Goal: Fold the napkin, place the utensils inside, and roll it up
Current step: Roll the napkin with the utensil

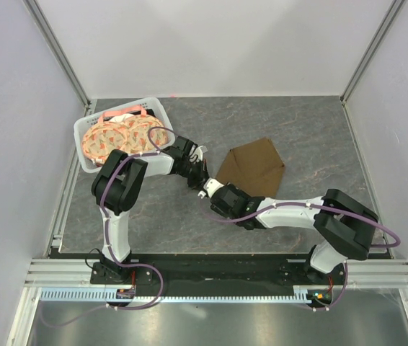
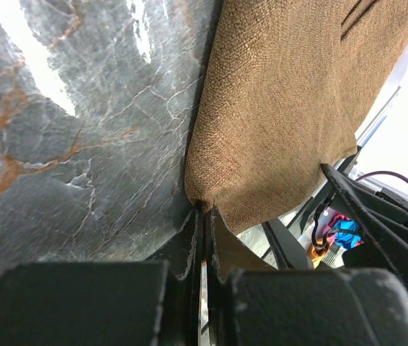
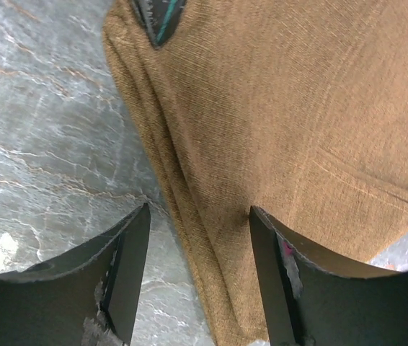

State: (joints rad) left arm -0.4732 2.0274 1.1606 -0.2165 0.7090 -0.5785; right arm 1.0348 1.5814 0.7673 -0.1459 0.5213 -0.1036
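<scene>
On the grey stone-patterned table (image 1: 153, 216), just right of centre, the napkin (image 1: 251, 169) lay flat and already folded to a pointed shape, while the utensil was not plainly in view. The left gripper (image 2: 204, 216) was pressed together at the napkin's corner, whether nipping cloth I could not tell, and the right gripper (image 3: 198, 209) stood spread astride the layered edge. The cloth looked light, limp and coarse-woven, likely to sag and unfold if lifted, so it seemed best taken by pinching all layers at a corner or along that folded edge
</scene>
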